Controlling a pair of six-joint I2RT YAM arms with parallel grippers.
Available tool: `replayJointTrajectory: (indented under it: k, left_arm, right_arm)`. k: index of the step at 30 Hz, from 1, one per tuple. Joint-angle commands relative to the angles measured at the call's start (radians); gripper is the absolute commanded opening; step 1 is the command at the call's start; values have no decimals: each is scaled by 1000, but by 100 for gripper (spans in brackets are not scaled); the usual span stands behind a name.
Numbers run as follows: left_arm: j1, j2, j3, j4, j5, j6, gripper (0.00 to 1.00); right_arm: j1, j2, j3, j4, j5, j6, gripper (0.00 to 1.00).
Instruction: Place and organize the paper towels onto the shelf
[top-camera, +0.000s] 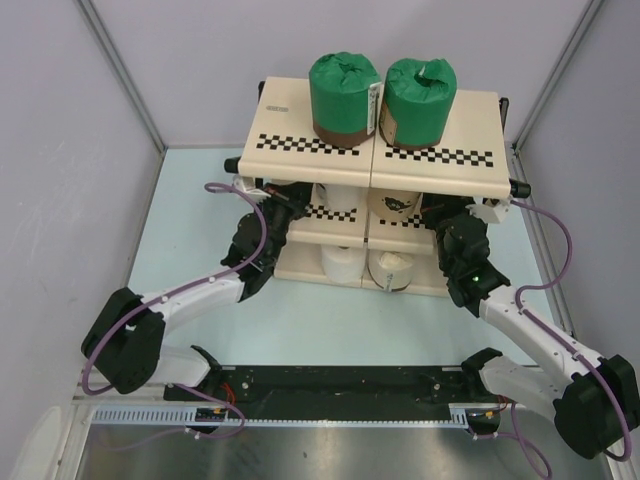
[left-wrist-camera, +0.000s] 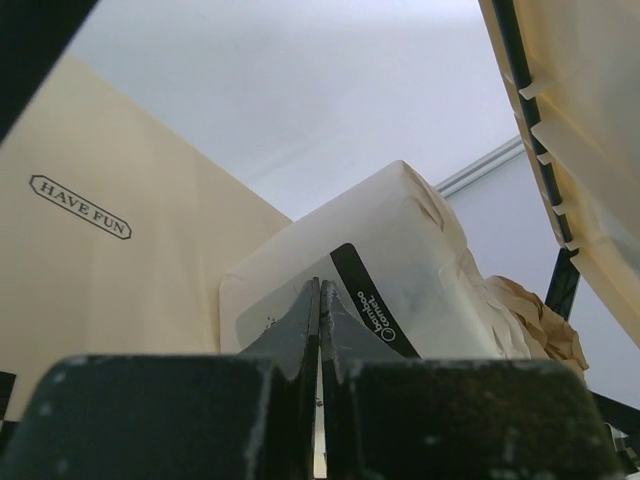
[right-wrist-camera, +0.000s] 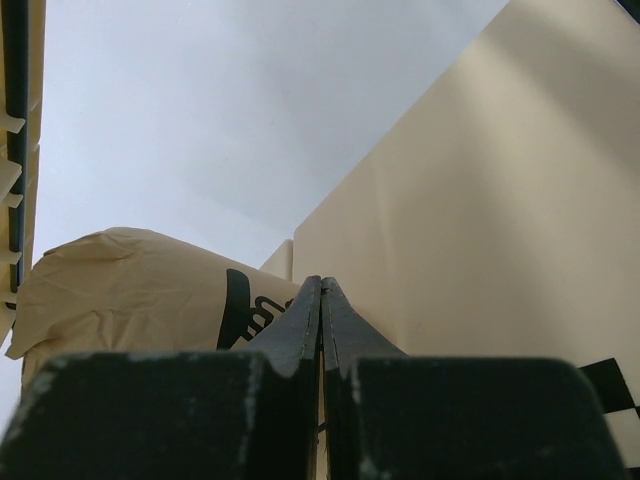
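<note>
- I'm holding my left gripper (left-wrist-camera: 320, 292) with both fingers pressed flat together, and nothing is pinched between them.
- Its tips are pointing straight at the white-wrapped roll (left-wrist-camera: 400, 270), the one with the black label. I can't tell whether they're touching the wrap.
- That roll is sitting on the left half of the middle tier of the shelf (top-camera: 285, 125), with the tan-wrapped roll (left-wrist-camera: 530, 315) just beside it on the right.
- A beige panel (left-wrist-camera: 100, 300) printed "HAVE FUN" is filling the left of my left wrist view.
- I'm holding my right gripper (right-wrist-camera: 321, 288) the same way, fingers closed tight against each other and carrying nothing.
- It's reaching into the middle tier from the right end, with the tan-wrapped roll lying just ahead and to the left of the tips.
- On the top tier, the left green roll (top-camera: 345, 85) and the right green roll (top-camera: 420, 100) are standing upright side by side, very close together.
- On the bottom tier, the bare white roll (top-camera: 343, 262) is standing on the left with the cream-wrapped roll (top-camera: 392, 270) just beside it.
- All six rolls are resting on the shelf, two to a tier.
- My arms are flanking the shelf over the pale table (top-camera: 330, 330), one at each end.
</note>
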Motion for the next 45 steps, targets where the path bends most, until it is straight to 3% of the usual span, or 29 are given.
replayJointTrajectory:
  k: [1, 17, 24, 35, 41, 45]
  left_arm:
    - [44, -28, 18, 45, -18, -34, 0]
    - [45, 98, 125, 74, 214, -46, 0]
    - [38, 71, 76, 80, 223, -47, 0]
    - [36, -178, -73, -27, 154, -14, 0]
    - [25, -285, -103, -108, 196, 12, 0]
    - [1, -466, -163, -235, 193, 37, 0]
  right_arm:
    - [-7, -9, 8, 60, 19, -22, 0]
    - [-9, 60, 20, 152, -106, -37, 0]
    - [-10, 42, 21, 122, -94, -46, 0]
    - [-24, -124, 23, -22, -36, -98, 0]
    - [-26, -213, 21, -128, -88, -111, 0]
    - [-16, -312, 23, -235, -157, -121, 0]
